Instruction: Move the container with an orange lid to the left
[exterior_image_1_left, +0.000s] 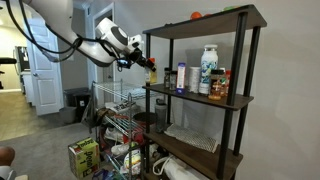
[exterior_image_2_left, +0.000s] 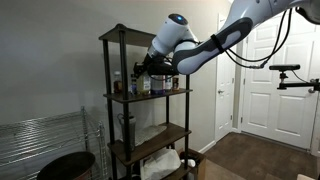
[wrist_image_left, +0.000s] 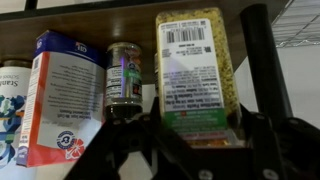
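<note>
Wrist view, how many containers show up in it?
4. A yellowish bottle in the gripper, a small dark jar beside it, a blue-and-white carton next, and a white jar cut by the frame edge. More may be hidden.

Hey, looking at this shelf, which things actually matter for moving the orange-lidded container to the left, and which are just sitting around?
Part of the job:
container with an orange lid, framed by the fingers in the wrist view
gripper
middle shelf

Just lying about:
big white jar with blue label
small dark jar
red-labelled bottle
orange object on top
</note>
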